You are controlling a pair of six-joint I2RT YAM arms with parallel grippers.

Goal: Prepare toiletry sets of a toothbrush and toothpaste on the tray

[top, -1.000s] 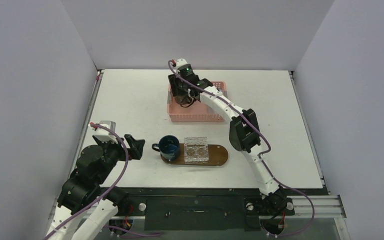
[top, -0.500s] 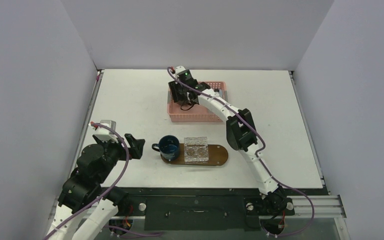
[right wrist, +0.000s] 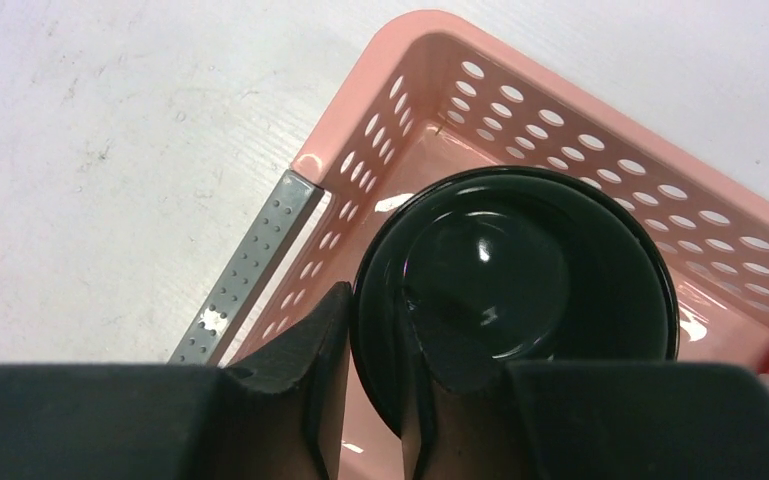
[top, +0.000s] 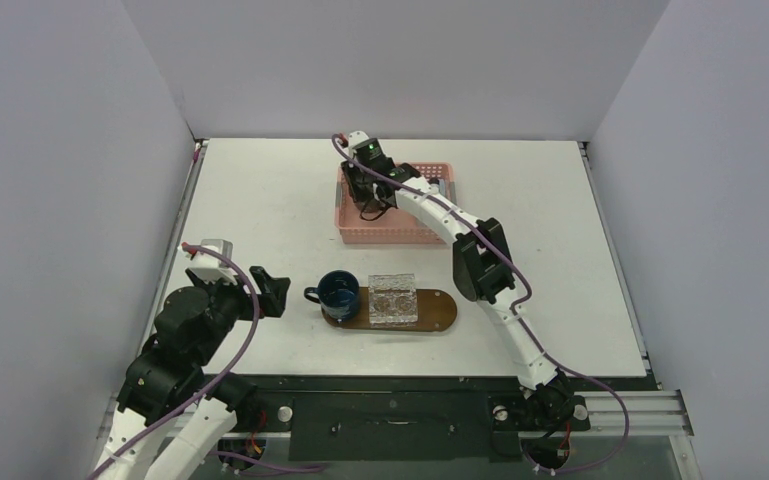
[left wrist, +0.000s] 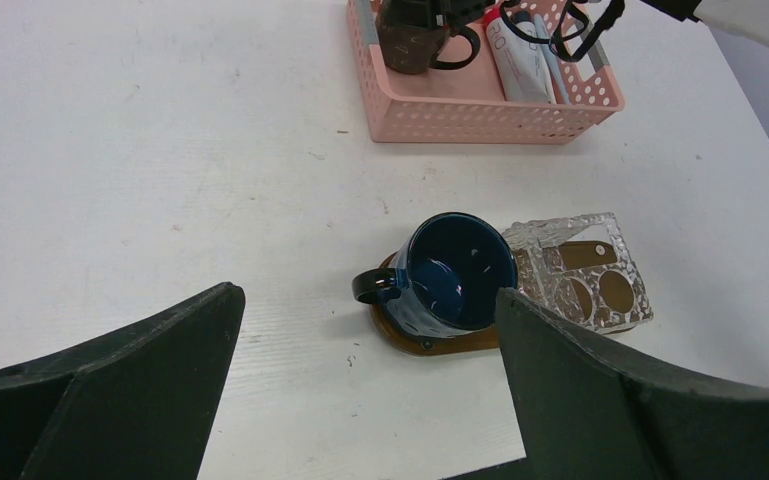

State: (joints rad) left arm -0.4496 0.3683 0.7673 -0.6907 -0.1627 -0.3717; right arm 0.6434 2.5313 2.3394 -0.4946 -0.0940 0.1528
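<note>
Here, right end effector (right wrist: 372, 330) (pinched) on mug (right wrist: 520, 270) rim

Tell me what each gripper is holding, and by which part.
The right gripper pinches the dark mug by its rim wall, one finger inside, one outside. The left gripper holds nothing.

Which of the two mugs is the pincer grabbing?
The dark mug in the pink basket: the right pincer pinches its rim. The blue mug sits untouched on the tray.

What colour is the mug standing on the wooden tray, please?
The mug is dark blue, clearest in the left wrist view.
</note>
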